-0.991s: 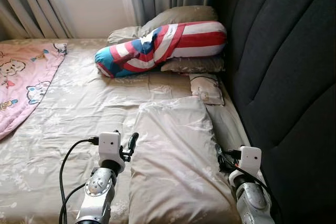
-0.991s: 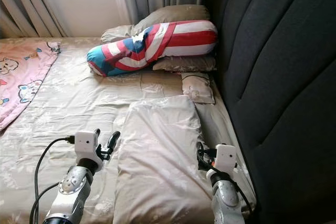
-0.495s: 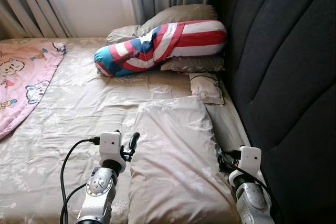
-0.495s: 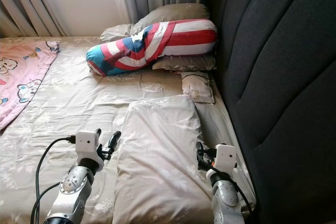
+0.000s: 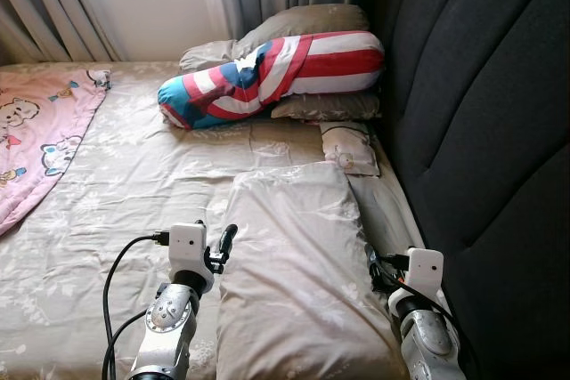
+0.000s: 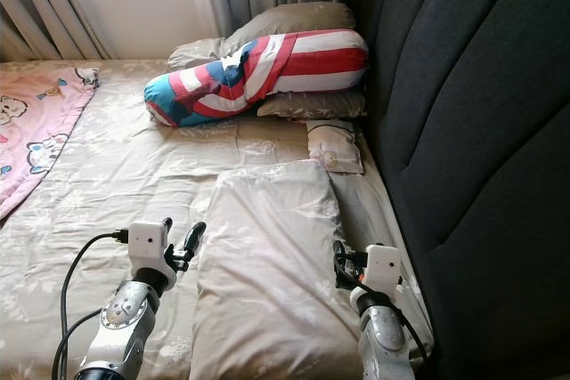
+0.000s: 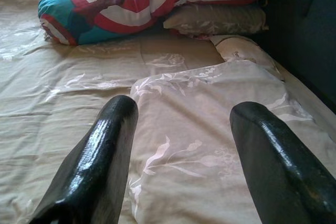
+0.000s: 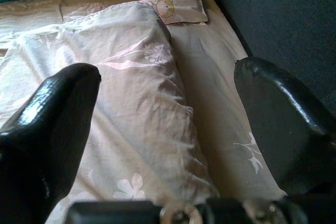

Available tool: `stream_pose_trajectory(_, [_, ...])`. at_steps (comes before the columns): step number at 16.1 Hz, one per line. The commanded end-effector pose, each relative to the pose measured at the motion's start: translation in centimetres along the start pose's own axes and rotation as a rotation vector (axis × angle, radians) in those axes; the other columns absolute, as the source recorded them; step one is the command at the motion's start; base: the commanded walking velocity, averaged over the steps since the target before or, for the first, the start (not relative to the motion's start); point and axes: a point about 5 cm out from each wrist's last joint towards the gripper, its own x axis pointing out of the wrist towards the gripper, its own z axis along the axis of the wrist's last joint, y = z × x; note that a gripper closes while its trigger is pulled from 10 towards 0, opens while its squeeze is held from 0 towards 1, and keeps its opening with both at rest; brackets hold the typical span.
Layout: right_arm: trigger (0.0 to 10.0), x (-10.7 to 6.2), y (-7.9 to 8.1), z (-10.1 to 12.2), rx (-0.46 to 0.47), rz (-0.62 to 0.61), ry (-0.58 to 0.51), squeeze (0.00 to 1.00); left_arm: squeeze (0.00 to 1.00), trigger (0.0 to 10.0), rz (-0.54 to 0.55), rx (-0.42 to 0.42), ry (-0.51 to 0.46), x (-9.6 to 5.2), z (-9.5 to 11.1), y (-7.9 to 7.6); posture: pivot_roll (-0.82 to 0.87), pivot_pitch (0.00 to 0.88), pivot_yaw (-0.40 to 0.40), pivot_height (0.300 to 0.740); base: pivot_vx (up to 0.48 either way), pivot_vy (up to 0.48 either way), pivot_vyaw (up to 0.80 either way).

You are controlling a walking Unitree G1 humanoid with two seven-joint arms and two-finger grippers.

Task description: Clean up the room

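Since 1.0 s ago the whole head view shifts slightly: the far pillows sit a little higher in frame and the pink blanket slides toward the left edge. That is camera motion. The arms hold the same pose on either side of the pillow.

Pillow (image 5: 298, 273), beige floral, lies lengthwise at lower centre of the frame on the bed (image 5: 134, 175), close to the dark headboard (image 5: 481, 131) on the right. It looks like the item to tidy.

Left claw (image 5: 216, 251) at lower left, just beside the pillow's left edge. Fingers (image 7: 94, 166) spread wide, nothing between them; the pillow's far left corner shows in the gap.

Right claw (image 8: 168, 124) at lower right, between pillow and headboard. Also wide open and empty, with the pillow's right edge and a strip of sheet in the gap.

Judgement: the claws bracket the pillow so both edges can be pinched for a two-handed lift.

Upper centre: striped bolster (image 5: 272, 77) rests on stacked pillows (image 5: 307, 24). A small bear cushion (image 5: 349, 149) lies against the headboard. Pink blanket (image 5: 36, 140) at left.
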Motion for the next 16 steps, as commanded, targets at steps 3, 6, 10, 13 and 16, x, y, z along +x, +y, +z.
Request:
stream_pose_trajectory(3, [10.0,0.02,0.01,0.07,0.012,-0.009,-0.006,0.00,0.00,10.0,0.006,-0.010,0.000,0.10,0.15,0.30,-0.06,0.025,0.003,0.740,0.000,0.000,0.00])
stream_pose_trajectory(6, [10.0,0.00,-0.03,0.21,0.015,-0.011,-0.018,0.00,0.00,10.0,0.003,-0.010,0.001,0.11,0.12,0.27,-0.06,0.024,0.004,0.740,0.000,0.000,0.00])
stream_pose_trajectory(10, [10.0,-0.01,-0.04,0.26,0.014,-0.011,-0.022,0.00,0.00,10.0,0.005,-0.011,0.000,0.09,0.09,0.25,-0.06,0.018,0.003,0.740,0.000,0.000,0.00])
stream_pose_trajectory(13, [10.0,0.01,-0.04,0.28,0.012,-0.014,-0.022,0.00,0.00,10.0,0.005,-0.013,-0.002,0.11,0.10,0.23,-0.06,0.016,0.003,0.740,0.000,0.000,0.00])
stream_pose_trajectory(16, [10.0,0.08,-0.07,0.19,0.001,-0.011,-0.006,0.00,0.00,10.0,0.003,-0.014,-0.002,0.12,0.08,0.16,-0.07,0.011,0.003,0.740,0.000,0.000,0.00])
